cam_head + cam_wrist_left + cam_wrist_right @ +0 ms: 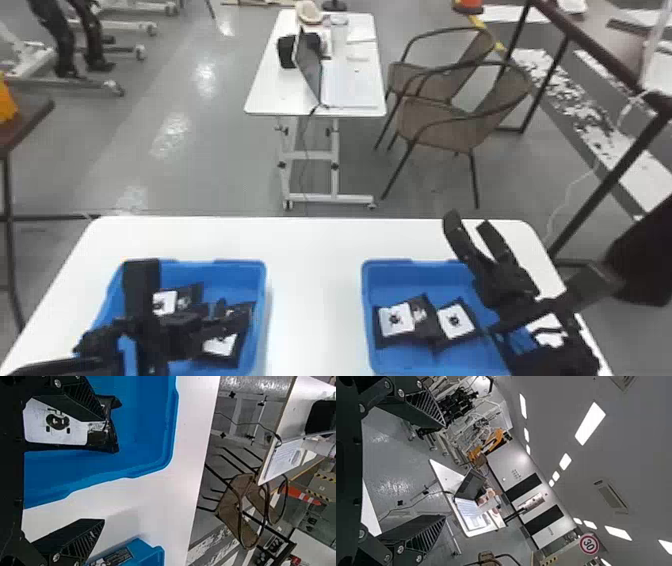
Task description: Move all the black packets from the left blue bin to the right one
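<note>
In left blue plastic bin (240, 272), on white counter (312, 250): black packet with white label (77, 431), long axis roughly fore-and-aft, offset left of left black two-fingered tool (104, 469). Nearer of two, spread wide, gripping nothing. Likely needs leftward shift, then lowering. Alongside, in right blue plastic bin (368, 310), more packets (455, 320); by far right corner, right black two-fingered tool (469, 220), open, empty.

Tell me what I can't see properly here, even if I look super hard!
How many black packets the left blue bin holds: head view, the left arm covers part of it.
Both bins' near ends: head view, cut off by the bottom edge.
Part of one packet: left wrist view, behind a finger.
Some of the right blue bin's right side: head view, behind the right arm.
</note>
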Robot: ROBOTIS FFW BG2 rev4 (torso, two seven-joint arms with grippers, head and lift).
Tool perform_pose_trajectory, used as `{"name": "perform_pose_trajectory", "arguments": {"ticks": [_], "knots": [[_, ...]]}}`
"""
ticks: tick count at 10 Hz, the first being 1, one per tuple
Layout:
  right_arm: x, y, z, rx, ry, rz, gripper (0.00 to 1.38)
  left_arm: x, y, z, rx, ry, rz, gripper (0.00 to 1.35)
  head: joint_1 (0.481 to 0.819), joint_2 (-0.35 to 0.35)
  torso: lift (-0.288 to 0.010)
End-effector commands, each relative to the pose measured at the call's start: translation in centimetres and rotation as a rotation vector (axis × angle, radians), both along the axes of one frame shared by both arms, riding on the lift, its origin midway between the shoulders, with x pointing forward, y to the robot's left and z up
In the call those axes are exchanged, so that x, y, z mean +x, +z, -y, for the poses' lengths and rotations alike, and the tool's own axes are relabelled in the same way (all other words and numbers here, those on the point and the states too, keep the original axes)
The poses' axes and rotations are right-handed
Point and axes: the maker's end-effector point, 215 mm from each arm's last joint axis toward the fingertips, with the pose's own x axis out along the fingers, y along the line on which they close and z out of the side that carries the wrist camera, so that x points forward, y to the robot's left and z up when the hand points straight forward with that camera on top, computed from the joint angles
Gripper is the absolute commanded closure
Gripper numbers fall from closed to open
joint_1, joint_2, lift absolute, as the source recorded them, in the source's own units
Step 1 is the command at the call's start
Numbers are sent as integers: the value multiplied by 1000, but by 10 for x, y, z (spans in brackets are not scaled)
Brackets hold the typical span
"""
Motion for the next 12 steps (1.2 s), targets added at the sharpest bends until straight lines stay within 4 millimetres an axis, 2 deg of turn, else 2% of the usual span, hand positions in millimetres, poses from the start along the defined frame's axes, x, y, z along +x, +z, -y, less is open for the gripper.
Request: {"name": "perform_pose_trajectory", "arguments": {"ticks": [1,3,5,10,12], "knots": [[1,0,-1,1,3,-1,211,-9,1,-16,26,37,-8,117,695,-28,0],[0,0,-1,6,3,-2,211,-27,-14,-36,68,94,-67,117,695,7,0],[0,-2,-1,9,4,-6,211,-26,-22,-46,111,113,-89,113,695,25,0],[-2,-6,0,28,1,-14,211,-17,-43,-43,123,109,-145,111,695,29,0],[-2,-8,0,37,-1,-18,211,-16,-51,-36,115,102,-185,111,695,30,0]]}}
